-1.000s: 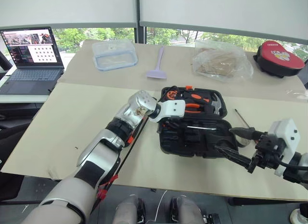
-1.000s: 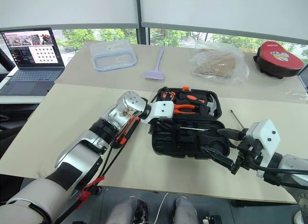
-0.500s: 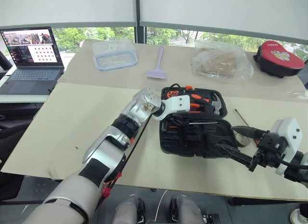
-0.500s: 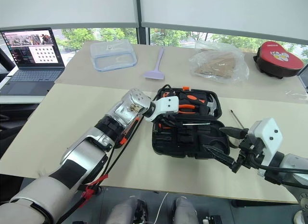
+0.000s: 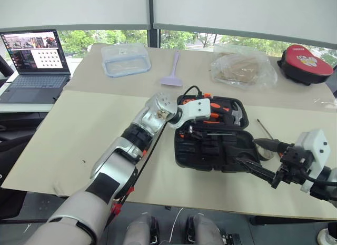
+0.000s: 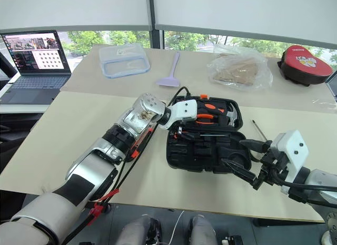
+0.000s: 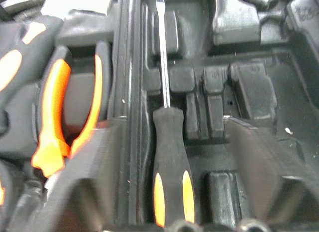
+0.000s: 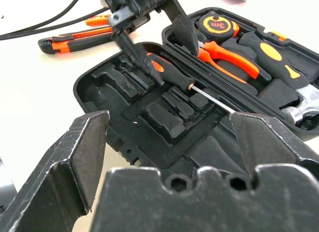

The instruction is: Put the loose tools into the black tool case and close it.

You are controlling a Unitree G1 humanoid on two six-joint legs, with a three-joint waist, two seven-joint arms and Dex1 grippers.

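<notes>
Hovering over the open black tool case [image 5: 213, 142] near the table's [image 5: 79, 129] front edge, the left gripper [image 8: 149, 40] has its fingers spread just above a black-and-orange screwdriver [image 7: 168, 157] lying in a slot, so it's let go. The right gripper [image 5: 256, 157] sits wide open and empty by the case's right end, a utility knife [image 8: 75, 41] lies loose on the table beside the case, and a slim screwdriver [image 5: 264, 128] lies near the right edge.

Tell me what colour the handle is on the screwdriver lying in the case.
Black with orange inlays; the screwdriver shows best in the left wrist view.
</notes>
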